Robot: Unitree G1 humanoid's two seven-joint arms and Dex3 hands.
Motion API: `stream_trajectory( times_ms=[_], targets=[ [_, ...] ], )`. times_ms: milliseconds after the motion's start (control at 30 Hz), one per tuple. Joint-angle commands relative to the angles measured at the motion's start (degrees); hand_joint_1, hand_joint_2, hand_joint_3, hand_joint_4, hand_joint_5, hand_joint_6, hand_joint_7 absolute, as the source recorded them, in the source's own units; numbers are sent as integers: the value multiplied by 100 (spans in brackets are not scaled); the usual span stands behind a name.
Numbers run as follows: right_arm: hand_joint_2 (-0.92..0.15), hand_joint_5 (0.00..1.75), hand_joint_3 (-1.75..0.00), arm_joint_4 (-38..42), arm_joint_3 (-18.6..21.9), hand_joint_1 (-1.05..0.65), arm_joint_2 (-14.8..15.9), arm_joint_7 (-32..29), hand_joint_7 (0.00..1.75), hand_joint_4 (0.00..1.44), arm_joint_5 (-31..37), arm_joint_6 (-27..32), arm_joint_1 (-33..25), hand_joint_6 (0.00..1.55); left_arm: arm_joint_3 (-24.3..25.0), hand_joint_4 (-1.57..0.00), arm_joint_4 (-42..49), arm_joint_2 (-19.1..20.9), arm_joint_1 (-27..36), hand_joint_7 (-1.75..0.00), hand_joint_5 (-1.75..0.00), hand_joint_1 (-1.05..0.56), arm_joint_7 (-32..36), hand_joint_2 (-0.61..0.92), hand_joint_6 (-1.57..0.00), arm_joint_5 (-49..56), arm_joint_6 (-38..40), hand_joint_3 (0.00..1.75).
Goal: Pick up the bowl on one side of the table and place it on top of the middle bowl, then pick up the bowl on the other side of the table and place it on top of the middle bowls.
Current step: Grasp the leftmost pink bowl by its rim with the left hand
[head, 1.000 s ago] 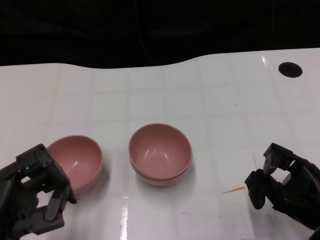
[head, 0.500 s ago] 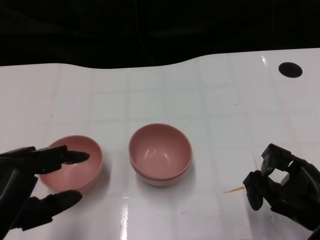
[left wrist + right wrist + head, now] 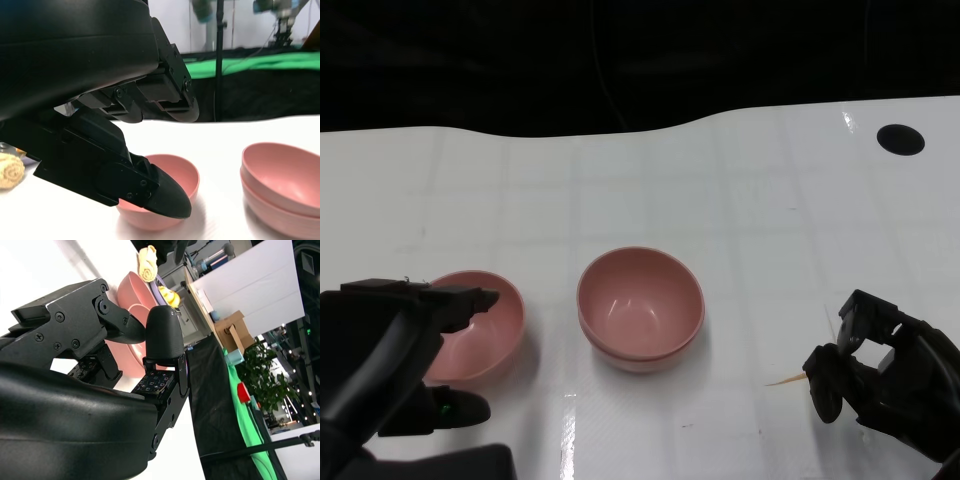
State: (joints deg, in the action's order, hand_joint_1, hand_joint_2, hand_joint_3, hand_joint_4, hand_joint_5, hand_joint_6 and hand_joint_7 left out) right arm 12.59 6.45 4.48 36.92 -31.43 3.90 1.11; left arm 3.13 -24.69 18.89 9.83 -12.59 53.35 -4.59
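A: Head view first: how much is done?

B: Half, I'd judge. The middle stack (image 3: 640, 310) near the desk's (image 3: 750, 190) centre shows two rims, one bowl nested in another, so one side bowl looks already placed.

A: And the other one?

B: The side bowl (image 3: 475, 325) sits on the desk toward its left edge, just beside the stack but apart from it. It has not been lifted.

A: What about the left robot hand (image 3: 395, 365)?

B: Fingers spread, holding nothing. One finger reaches over the bowl's near rim and another lies below it on the desk side. Whether they touch the bowl I cannot tell.

A: The right robot hand (image 3: 885, 375)?

B: Curled in on nothing, near the desk's right front corner.

A: So what remains?

B: Gripping that bowl, lifting it, and setting it on the stack.
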Motion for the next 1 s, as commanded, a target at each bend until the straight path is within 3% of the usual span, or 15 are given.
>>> stream_trajectory(
  times_ms=[33, 433, 700, 1000],
  targets=[
    [-60, 175, -96, 22, 79, -9, 3, 21, 146, 90, 56, -85, -29, 80, -166, -59, 522, 194, -226, 0, 0, -98, 99, 89, -65, -76, 41, 0],
    [-60, 175, -96, 58, 76, -9, -77, 7, 145, 89, 118, -135, 7, 80, -661, -64, 2394, 426, -854, -1, -1, -91, 1133, 92, -69, -590, -412, 1],
    [-59, 175, -96, 130, 94, -9, -73, 36, 144, 89, 121, -129, 39, 81, -1006, -71, 3630, 435, -1260, -2, -3, -78, 1837, 92, -77, -873, -788, 1],
    [-60, 175, -95, 150, 79, -10, -109, 40, 142, 90, 146, -176, 37, 82, -1276, -78, 4392, 403, -1577, -3, -3, -59, 2061, 92, -84, -1115, -837, 1]
  ],
)
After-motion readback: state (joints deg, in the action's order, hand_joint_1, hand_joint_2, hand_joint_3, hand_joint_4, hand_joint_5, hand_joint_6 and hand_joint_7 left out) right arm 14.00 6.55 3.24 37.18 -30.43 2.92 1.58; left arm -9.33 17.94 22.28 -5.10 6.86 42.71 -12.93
